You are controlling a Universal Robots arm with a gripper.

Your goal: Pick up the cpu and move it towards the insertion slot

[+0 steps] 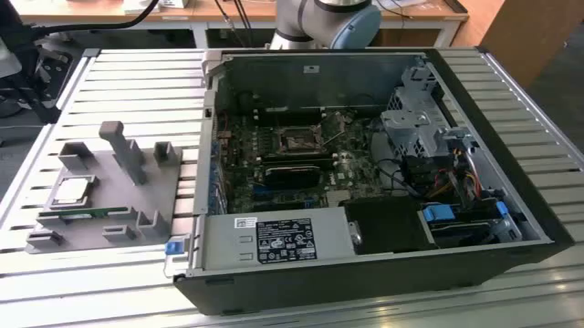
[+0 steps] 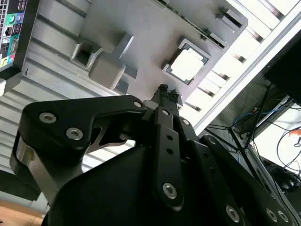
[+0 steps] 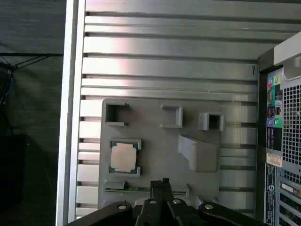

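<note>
While my fingers [image 3: 160, 189] are pressed together on nothing, poised over the gray holder [image 1: 100, 167], the cpu [image 1: 73, 191] lies flat in its square recess there, apart from me. In the exterior view, that holder sits on the slatted table [image 1: 137, 82] at nine o'clock from the open computer case [image 1: 365, 283]. The insertion slot [image 1: 299, 141] lies inside it, well apart from the cpu. A green memory stick [image 1: 82, 214] lies just at the cpu's six o'clock.
</note>
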